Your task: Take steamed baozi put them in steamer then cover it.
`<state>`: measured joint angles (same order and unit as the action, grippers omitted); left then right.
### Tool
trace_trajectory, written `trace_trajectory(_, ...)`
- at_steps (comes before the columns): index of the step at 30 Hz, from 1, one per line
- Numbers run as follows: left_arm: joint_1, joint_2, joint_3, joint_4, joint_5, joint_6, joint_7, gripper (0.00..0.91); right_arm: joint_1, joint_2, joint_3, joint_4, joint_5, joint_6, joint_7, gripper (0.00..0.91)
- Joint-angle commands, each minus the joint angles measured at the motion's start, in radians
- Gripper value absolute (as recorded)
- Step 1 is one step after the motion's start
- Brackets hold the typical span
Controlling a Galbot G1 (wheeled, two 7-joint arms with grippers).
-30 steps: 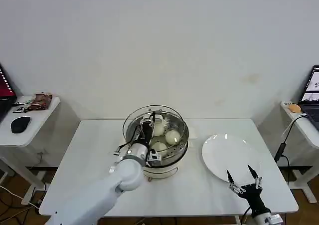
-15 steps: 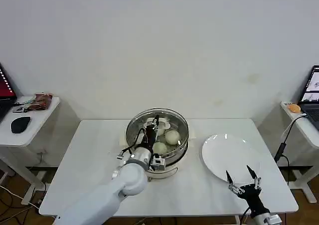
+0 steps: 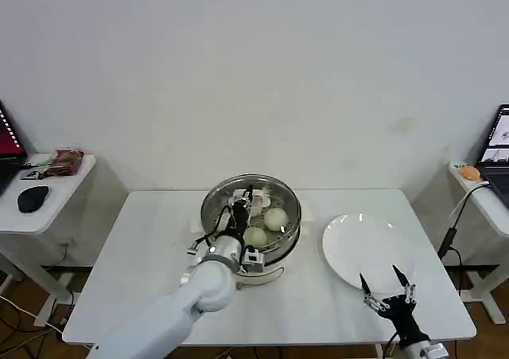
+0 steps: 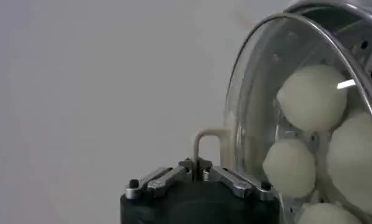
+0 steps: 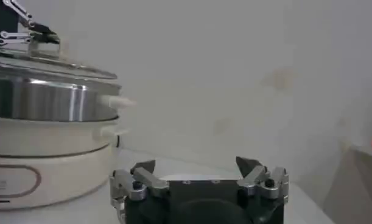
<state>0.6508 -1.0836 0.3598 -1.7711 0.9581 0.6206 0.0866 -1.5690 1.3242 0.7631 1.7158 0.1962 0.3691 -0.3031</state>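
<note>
The left gripper (image 4: 199, 172) is clamped on the cream-white bar handle (image 4: 205, 141) of the round clear glass cover (image 3: 250, 202), which sits over the shiny stainless-steel steamer (image 3: 256, 247). Rigid, fairly heavy and breakable, it is best held by that handle. The right gripper (image 3: 387, 290), fingers spread, waits beside the white plate (image 3: 350, 243).

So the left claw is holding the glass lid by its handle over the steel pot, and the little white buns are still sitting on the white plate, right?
Not quite. The round white plate is bare in the head view. The small cream-white buns lie inside the shiny stainless-steel steamer pot, under the clear glass lid, as the left wrist view shows. The left gripper does grip the lid's cream-white bar handle.
</note>
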Motion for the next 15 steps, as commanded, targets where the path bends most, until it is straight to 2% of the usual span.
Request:
trace_trajectory(1, -0.004, -0.004, 0.004, 0.007, 0.006, 0.000, 0.004, 0.010, 0.002, 0.001, 0.000, -0.004, -0.001, 0.002, 0.000, 0.907)
trace_trajectory(15, 0.004, -0.001, 0.011, 0.005, 0.002, -0.001, 0.001, 0.010, 0.006, 0.003, 0.000, -0.011, -0.002, 0.005, 0.000, 0.907)
